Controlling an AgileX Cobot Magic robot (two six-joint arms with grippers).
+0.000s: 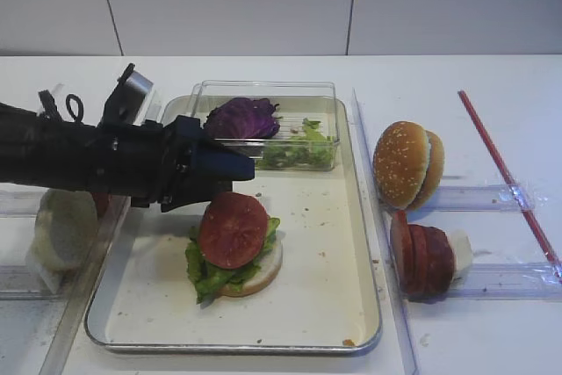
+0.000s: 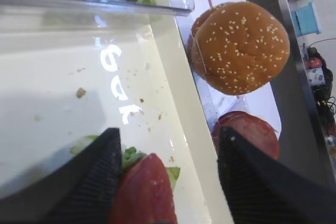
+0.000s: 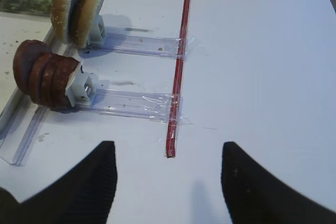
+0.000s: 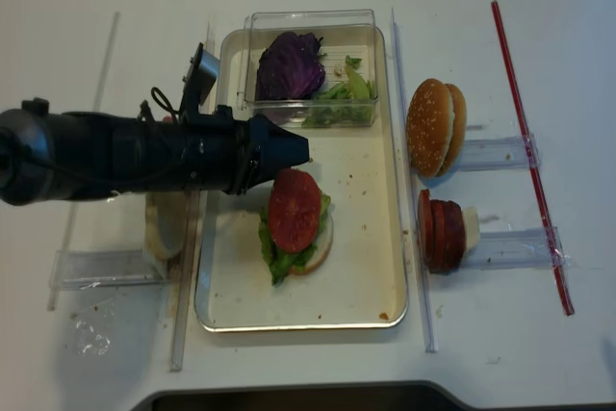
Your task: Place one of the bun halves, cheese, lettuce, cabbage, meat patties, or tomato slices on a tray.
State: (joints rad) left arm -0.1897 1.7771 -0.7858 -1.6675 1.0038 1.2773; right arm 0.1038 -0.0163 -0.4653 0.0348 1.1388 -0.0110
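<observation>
Exterior high view: I see my left hand [image 1: 230, 167] open and empty above the tray [image 1: 334, 305], just beside the tomato slice [image 1: 232, 228] topping lettuce [image 1: 204, 271] and bun half [image 1: 263, 271]; right hand [image 3: 168, 182] out of view.

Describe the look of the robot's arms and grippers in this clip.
The left arm is bulky and matte black, with thin black cables looped along it and a small silvery-white camera block on top. The left gripper ends in dark, wedge-shaped fingers with a fine ribbed texture. The right gripper shows matching black textured fingers.
</observation>
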